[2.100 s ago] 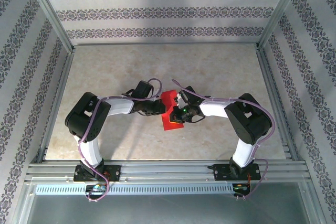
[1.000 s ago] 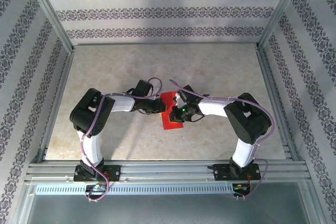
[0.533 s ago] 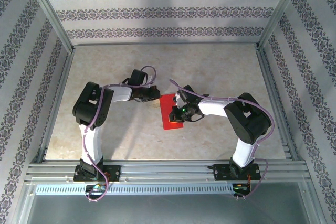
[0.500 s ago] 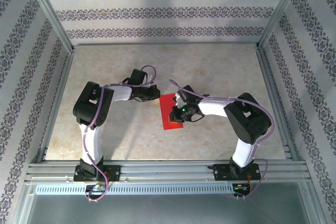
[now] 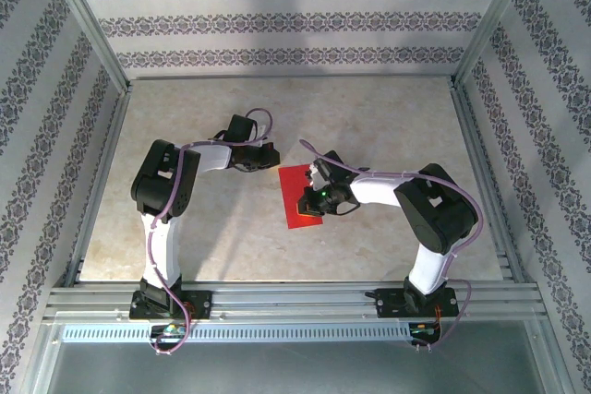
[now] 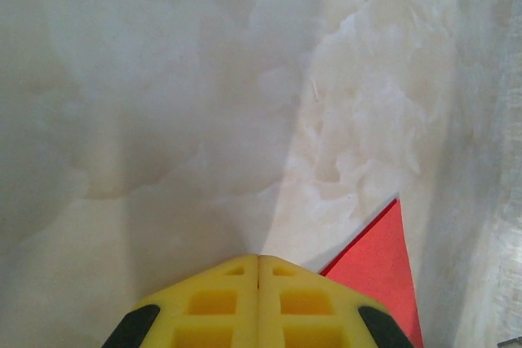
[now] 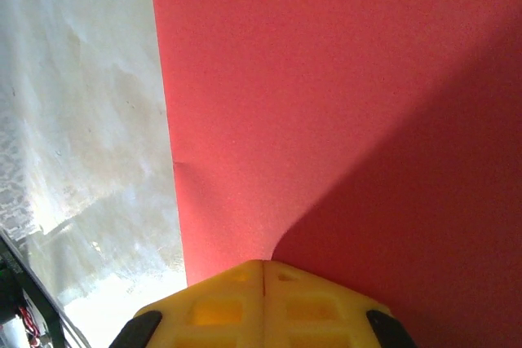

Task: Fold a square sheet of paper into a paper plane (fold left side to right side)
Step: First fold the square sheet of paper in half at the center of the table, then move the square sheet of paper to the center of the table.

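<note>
Top external view: the red sheet of paper (image 5: 294, 189) lies flat on the marble table (image 5: 185, 117), a little right of centre, and reads as an upright oblong tilted slightly; the left gripper (image 5: 270, 161) sits just off the sheet's far left corner, apart from it, whereas two seconds ago it lay low across the sheet's left edge, and the left forearm has since swung up and away toward the far left; the part of the sheet's left edge covered then is now bare; the right gripper (image 5: 305, 202) rests over the near right part of the sheet, where it was throughout, and the sheet's far end has shifted slightly left.

Left wrist view: the yellow fingers of the left gripper (image 6: 258, 260) meet along one thin seam, so the jaws are pressed together with nothing between them; beyond them is pale veined table (image 6: 204, 79); a pointed red corner of the sheet of paper (image 6: 379, 270) shows just beside the fingers at the lower right.

Right wrist view: the right gripper (image 7: 263, 265) also has its jaws together, tip against tip, holding nothing; the tips stand over the sheet of paper (image 7: 326, 79), whose straight left edge carries a small nick about halfway down; a dark shadow crosses the lower right of the red; bare table (image 7: 73, 79) lies to the left.
</note>
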Robot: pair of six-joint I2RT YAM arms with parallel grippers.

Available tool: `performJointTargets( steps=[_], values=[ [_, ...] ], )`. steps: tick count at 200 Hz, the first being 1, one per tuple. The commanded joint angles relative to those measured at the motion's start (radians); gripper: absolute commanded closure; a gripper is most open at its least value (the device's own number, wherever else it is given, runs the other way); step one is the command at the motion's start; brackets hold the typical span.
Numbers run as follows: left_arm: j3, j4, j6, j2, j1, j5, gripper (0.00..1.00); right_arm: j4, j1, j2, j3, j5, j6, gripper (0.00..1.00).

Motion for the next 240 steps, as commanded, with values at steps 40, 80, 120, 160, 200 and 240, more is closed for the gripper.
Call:
performJointTargets(
  steps=[40, 80, 120, 160, 200, 240],
  values=[
    [-0.113, -0.013, 0.04, -0.245, 0.035, -0.1, 0.98, 0.019, -0.034, 0.054, -0.025, 0.065, 0.062, 1.0],
    [-0.25, -0.02, 0.001, -0.374, 0.016, -0.071, 0.98, 0.016, -0.065, 0.077, 0.061, 0.06, 0.041, 1.0],
    [-0.329, 0.003, -0.079, -0.418, -0.034, -0.028, 0.98, -0.009, -0.072, 0.105, 0.127, 0.053, 0.024, 1.0],
    [-0.302, 0.071, -0.149, -0.346, -0.078, -0.011, 0.98, -0.006, -0.066, 0.103, 0.116, 0.062, 0.033, 1.0],
    [-0.217, 0.055, -0.156, -0.252, -0.104, 0.006, 0.98, -0.005, -0.058, 0.105, 0.114, 0.067, 0.039, 1.0],
    [-0.171, 0.047, -0.154, -0.184, -0.128, -0.009, 0.98, -0.002, -0.056, 0.108, 0.112, 0.068, 0.04, 1.0]
  ],
)
